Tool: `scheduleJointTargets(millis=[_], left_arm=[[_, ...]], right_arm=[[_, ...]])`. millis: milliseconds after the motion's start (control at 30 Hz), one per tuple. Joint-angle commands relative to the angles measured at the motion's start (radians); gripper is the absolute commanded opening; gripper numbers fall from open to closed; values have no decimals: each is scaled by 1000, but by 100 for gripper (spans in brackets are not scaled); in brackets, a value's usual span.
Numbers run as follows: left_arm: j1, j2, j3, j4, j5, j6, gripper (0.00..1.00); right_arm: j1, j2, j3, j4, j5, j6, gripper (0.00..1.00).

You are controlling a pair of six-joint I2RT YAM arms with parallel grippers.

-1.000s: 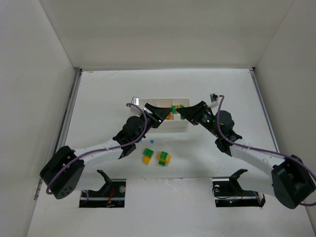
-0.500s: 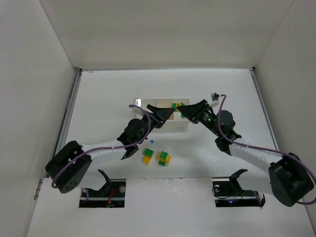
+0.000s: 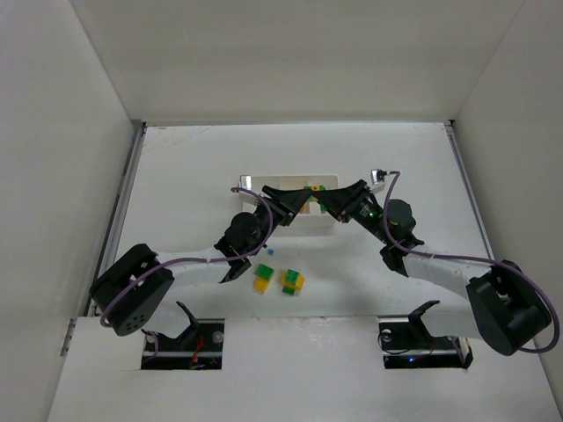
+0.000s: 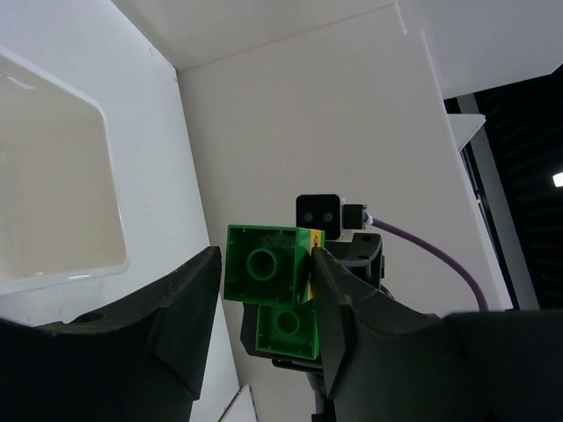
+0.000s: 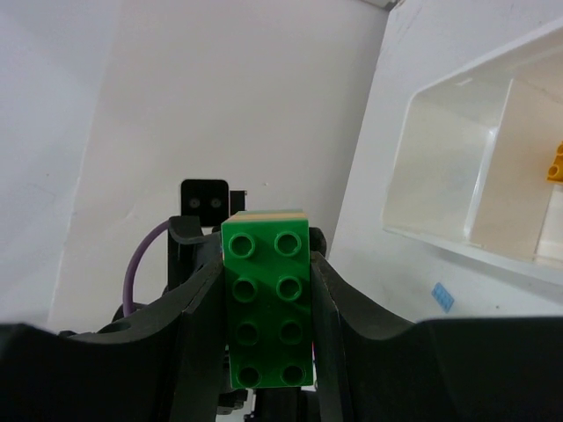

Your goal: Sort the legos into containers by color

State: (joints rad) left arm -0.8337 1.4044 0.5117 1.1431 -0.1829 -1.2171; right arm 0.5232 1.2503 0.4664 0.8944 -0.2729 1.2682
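Note:
Over the white tray point(image 3: 325, 221) my two grippers meet tip to tip. My right gripper point(image 5: 265, 264) is shut on a long green lego point(image 5: 265, 299) that has a yellow layer at its far end. In the left wrist view the same stack shows its green undersides point(image 4: 264, 264). My left gripper point(image 4: 266, 259) is open around its upper brick: the right finger point(image 4: 330, 290) touches the yellow edge and the left finger point(image 4: 198, 290) stands a little apart. From above, the stack point(image 3: 318, 190) is mostly hidden by the fingers.
Two green-and-yellow lego stacks point(image 3: 262, 280) point(image 3: 291, 281) and a tiny blue lego point(image 3: 270, 251) lie on the table in front of the tray. One compartment holds a yellow-orange lego point(image 5: 554, 164). White walls enclose the table.
The left gripper has come closer onto the stack held by the right gripper, and its jaws have narrowed. Both grippers moved only slightly.

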Motion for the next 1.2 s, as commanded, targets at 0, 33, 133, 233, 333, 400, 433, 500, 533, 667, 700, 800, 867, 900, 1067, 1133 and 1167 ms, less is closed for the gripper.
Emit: scheduleJointTargets(millis=[0, 33, 133, 233, 333, 400, 433, 500, 533, 667, 700, 800, 867, 900, 1067, 1133, 1167], left_arm=[[-9, 11, 39, 99, -13, -12, 39], [-9, 11, 36, 106, -13, -13, 36], [-9, 2, 31, 104, -16, -9, 26], [-9, -13, 27, 87, -20, 4, 22], [-9, -30, 19, 61, -20, 31, 19], [-2, -42, 13, 32, -17, 44, 18], [2, -50, 7, 15, -17, 51, 18], [15, -70, -12, -14, -20, 74, 17], [23, -76, -18, -23, -20, 82, 17], [54, -76, -19, -57, -20, 100, 16], [55, -71, -15, -65, -20, 108, 16], [61, -33, 26, -89, -18, 136, 16], [64, 20, 88, -127, 0, 154, 17], [66, 53, 124, -152, 11, 165, 17], [74, 212, 296, -294, 26, 220, 17], [78, 263, 355, -350, 29, 223, 18], [80, 284, 381, -373, 31, 228, 19]], right_arm=[[1, 20, -8, 170, -51, 62, 25], [1, 24, -9, 181, -51, 68, 25], [-2, 29, -17, 192, -49, 74, 25], [-19, 18, -25, 184, -43, 72, 25], [-44, 0, -29, 175, -52, 69, 25], [-70, -17, -32, 166, -66, 68, 24], [-84, -26, -35, 163, -75, 68, 24], [-105, -43, -43, 156, -87, 63, 24], [-114, -51, -46, 149, -94, 60, 24], [-130, -55, -52, 130, -106, 37, 24], [-130, -55, -55, 129, -106, 31, 24], [-134, -51, -63, 115, -107, 5, 24], [-140, -54, -63, 78, -106, -30, 24], [-142, -60, -64, 52, -98, -52, 24], [-145, -123, -64, -116, -55, -182, 25], [-142, -159, -60, -179, -45, -243, 25], [-141, -176, -58, -211, -34, -268, 25]])
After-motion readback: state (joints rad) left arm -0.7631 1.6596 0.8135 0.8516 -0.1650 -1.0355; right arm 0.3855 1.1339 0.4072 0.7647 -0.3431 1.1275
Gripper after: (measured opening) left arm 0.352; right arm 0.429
